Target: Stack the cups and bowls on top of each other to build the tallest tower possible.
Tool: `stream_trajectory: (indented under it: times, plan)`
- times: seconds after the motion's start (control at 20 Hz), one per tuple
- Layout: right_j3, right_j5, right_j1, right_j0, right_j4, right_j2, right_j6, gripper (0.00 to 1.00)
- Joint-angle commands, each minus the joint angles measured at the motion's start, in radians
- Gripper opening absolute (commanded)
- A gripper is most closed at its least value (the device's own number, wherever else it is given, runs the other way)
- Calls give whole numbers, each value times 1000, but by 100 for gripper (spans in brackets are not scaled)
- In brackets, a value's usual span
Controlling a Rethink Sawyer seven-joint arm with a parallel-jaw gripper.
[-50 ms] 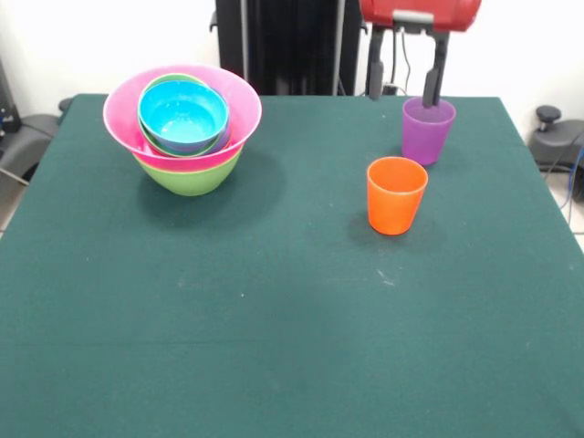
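Front view showed a dark green table point(274, 319) with the task's things in two groups, well apart. On the left side toward the far edge stood the tower point(182, 128): a lime green bowl point(192, 178) at the base, a huge pink bowl point(123, 123) nested in it, and smaller bowls inside that, with a cyan bowl point(182, 114) on top and rims of green and blue showing around it. On the right side stood the purple cup point(427, 132), upright and near the far edge, and the orange cup point(396, 194), also upright, just in front of it and slightly to the left, close but apparently not touching. The red arm point(420, 11) came down from the top edge over the purple cup. The gripper point(402, 91) was spread, one dark finger point(432, 78) overlapping the purple cup's mouth in the view, the other finger point(375, 78) hanging outside the cup to its left and not touching it; whether the first was above the cup, inside its mouth or touching it could not be told.
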Motion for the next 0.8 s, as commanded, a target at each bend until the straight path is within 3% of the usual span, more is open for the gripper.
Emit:
stream_trajectory:
  times: [0.05,0.8]
  plan:
    - [90,-94,119,21,-36,78,78,100]
    - [76,-183,209,38,-30,70,93,100]
